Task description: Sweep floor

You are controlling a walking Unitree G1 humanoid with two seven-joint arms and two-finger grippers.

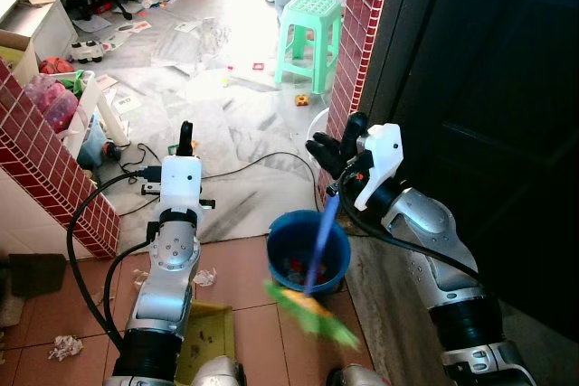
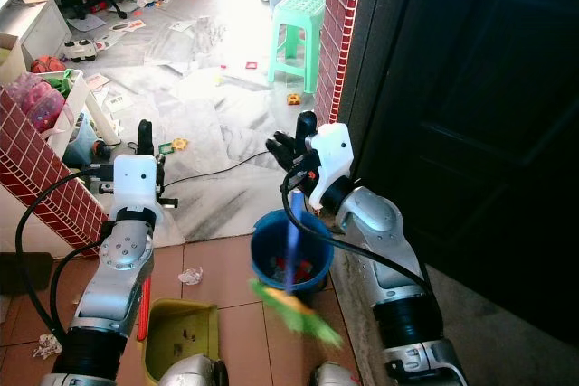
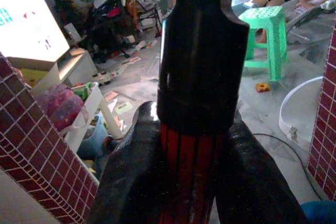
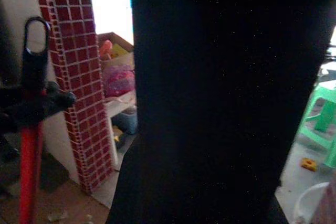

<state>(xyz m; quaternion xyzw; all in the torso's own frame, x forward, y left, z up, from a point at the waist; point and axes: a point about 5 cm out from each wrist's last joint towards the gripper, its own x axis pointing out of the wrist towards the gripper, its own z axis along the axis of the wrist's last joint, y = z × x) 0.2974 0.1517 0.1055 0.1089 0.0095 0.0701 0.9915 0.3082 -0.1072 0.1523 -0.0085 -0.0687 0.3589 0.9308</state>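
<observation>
I hold broom [image 1: 317, 259] clamped in right gripper [image 1: 336, 162], dustpan handle [image 3: 191, 156] in left gripper [image 1: 185, 140]; should tilt bristles low toward paper scrap [image 1: 206, 276].

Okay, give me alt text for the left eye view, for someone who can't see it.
The right gripper holds a blue-handled broom with green bristles over a blue bucket, while the left gripper grips the red handle of a yellow dustpan. Beyond lie crumpled paper scraps, a black cable and a green stool.
</observation>
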